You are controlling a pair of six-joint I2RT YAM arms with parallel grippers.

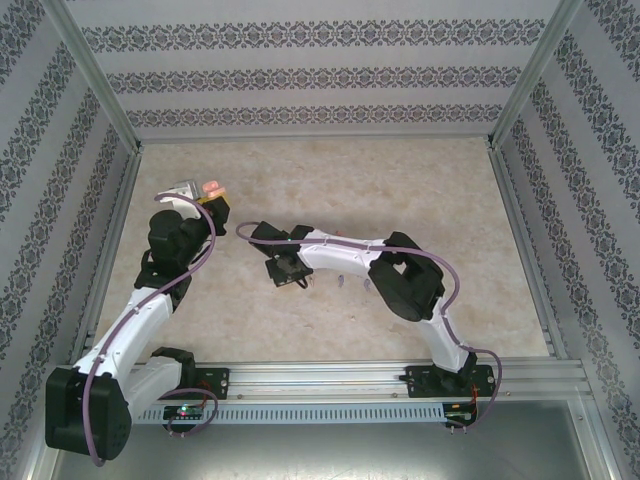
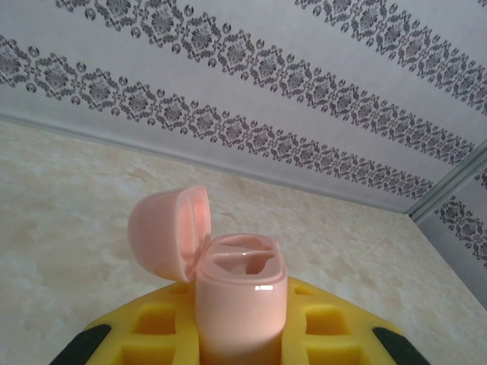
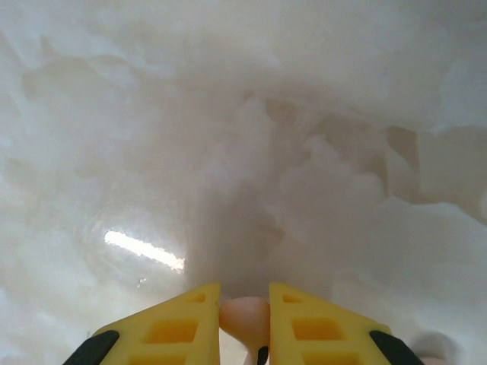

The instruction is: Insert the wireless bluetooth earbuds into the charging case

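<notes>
On the pale marbled table (image 1: 330, 180), the left gripper (image 2: 240, 342) is clamped round the lower body of the pink charging case (image 2: 242, 293), held upright near the far-left side, its lid (image 2: 169, 232) swung open and two hollows showing. The right gripper (image 3: 243, 304), low over the table, pinches a salmon-pink earbud (image 3: 245, 318) between its yellow fingertips (image 3: 190, 319). The bud looks light, hard and glossy, so probably slippery; a gentle hold across its rounded middle seems safest.
</notes>
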